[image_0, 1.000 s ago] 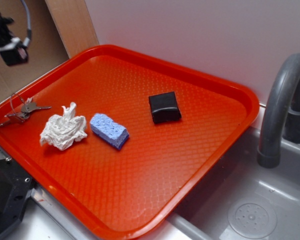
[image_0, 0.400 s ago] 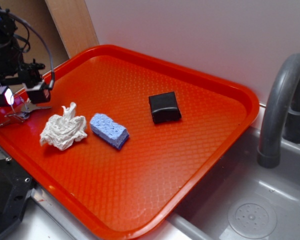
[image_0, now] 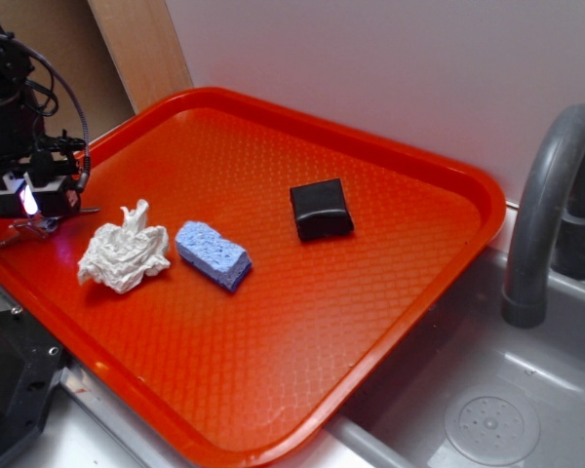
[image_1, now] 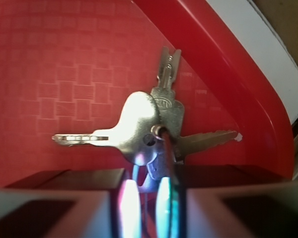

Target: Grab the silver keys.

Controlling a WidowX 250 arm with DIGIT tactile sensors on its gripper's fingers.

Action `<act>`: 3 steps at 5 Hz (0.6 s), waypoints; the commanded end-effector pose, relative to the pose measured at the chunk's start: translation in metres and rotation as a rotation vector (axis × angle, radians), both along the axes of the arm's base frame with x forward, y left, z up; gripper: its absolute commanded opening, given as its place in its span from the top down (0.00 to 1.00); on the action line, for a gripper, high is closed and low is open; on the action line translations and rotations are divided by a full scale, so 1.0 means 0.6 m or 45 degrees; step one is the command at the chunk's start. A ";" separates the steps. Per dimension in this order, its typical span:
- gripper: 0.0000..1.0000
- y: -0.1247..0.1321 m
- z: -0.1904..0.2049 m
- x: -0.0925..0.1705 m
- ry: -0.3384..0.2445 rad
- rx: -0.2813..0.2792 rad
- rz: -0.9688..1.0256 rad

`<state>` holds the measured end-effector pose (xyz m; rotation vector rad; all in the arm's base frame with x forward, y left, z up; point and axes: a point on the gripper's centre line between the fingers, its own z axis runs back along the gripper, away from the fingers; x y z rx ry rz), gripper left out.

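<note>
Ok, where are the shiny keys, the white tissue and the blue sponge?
Bunch of silver metal keys (image_1: 148, 130): wrist view, on a round key head.
Crumpled white tissue (image_0: 123, 252): exterior view, its middle.
Blue rectangular sponge (image_0: 213, 253): exterior view, top face.

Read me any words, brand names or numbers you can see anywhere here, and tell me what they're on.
No text is legible.
Silver keys: a small oval stamped mark on one key head, too blurred to read.
Orange tray, tissue, sponge, black block: no markings visible.
</note>
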<state>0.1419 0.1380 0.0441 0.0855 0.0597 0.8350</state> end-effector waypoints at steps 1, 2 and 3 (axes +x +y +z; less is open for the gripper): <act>1.00 -0.003 0.017 -0.006 -0.049 0.044 -0.050; 1.00 -0.011 0.032 -0.003 -0.063 0.025 -0.088; 1.00 -0.076 0.116 -0.014 -0.111 -0.186 -0.405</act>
